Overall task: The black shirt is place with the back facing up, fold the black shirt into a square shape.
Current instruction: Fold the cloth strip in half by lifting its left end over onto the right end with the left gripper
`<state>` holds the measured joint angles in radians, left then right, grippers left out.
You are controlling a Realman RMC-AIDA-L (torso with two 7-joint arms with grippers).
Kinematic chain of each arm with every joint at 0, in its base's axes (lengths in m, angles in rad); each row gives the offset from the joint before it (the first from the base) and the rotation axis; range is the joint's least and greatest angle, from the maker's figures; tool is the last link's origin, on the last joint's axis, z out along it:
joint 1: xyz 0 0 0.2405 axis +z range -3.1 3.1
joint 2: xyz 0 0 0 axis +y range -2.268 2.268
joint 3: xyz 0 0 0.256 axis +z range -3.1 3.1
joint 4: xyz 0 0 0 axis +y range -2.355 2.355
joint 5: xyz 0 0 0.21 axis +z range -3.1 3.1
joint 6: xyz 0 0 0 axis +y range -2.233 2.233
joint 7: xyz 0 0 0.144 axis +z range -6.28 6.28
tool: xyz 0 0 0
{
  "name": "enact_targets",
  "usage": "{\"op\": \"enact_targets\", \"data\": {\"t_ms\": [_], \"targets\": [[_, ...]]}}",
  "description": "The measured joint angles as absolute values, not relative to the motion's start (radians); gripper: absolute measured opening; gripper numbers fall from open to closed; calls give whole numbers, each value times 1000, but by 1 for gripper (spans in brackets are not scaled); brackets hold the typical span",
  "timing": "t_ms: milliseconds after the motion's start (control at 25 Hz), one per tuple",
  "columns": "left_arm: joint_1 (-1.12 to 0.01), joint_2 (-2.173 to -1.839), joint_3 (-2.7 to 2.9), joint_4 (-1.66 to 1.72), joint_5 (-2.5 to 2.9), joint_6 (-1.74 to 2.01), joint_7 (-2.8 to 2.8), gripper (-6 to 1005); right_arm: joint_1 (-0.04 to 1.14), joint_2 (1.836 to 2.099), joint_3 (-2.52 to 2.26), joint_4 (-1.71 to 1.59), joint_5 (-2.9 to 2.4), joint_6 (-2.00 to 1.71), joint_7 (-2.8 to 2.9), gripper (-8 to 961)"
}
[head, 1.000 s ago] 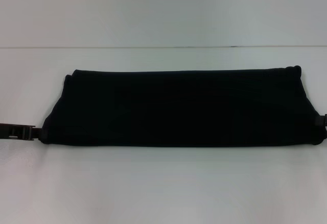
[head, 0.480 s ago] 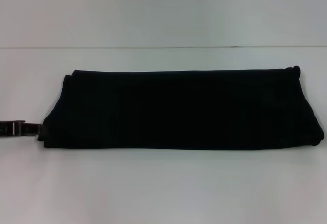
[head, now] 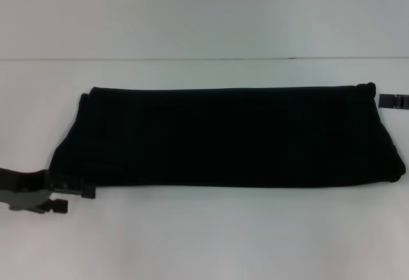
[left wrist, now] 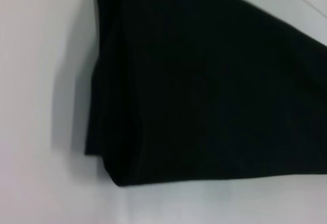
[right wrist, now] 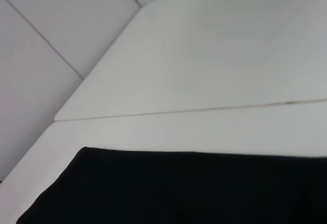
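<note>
I found the black shirt [head: 223, 136] lying flat on the white table [head: 204, 235], folded into a long band that ran across most of the head view, its far edge straight and its near edge sloping slightly toward my right. No lettering showed on the upper face. In the left wrist view the shirt [left wrist: 204, 96] presented a stacked, layered corner resting on the table, with a thin shadow beside its short edge. In the right wrist view the shirt [right wrist: 179, 188] filled the lower part, with bare table beyond it. The left gripper [head: 70, 198] sat low at the shirt's near left corner, one finger reaching just over the cloth edge and the other held above the table slightly nearer me; the fingers stood parted, and I could not confirm that any fabric was caught between them. The right gripper [head: 393, 101] showed only as a dark sliver just beside the shirt's far right corner; I could not tell how its fingers stood.
</note>
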<state>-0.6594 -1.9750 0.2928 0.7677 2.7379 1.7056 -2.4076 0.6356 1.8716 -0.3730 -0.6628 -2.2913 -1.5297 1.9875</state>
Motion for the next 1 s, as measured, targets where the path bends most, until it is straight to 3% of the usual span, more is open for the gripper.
{"op": "enact_targets", "data": {"t_ms": [200, 480, 1000], "targets": [[-692, -1967, 305, 717, 2745, 1698, -2521, 827, 662, 1883, -399, -661, -2292, -1526, 1933, 918], [-719, -1955, 303, 696, 2741, 1657, -2620, 908, 681, 1908, -464, -673, -2291, -1519, 1870, 933], [-736, -1942, 293, 646, 2740, 1609, -2835, 905, 692, 1913, -456, -673, -2289, -1473, 1865, 933]]}}
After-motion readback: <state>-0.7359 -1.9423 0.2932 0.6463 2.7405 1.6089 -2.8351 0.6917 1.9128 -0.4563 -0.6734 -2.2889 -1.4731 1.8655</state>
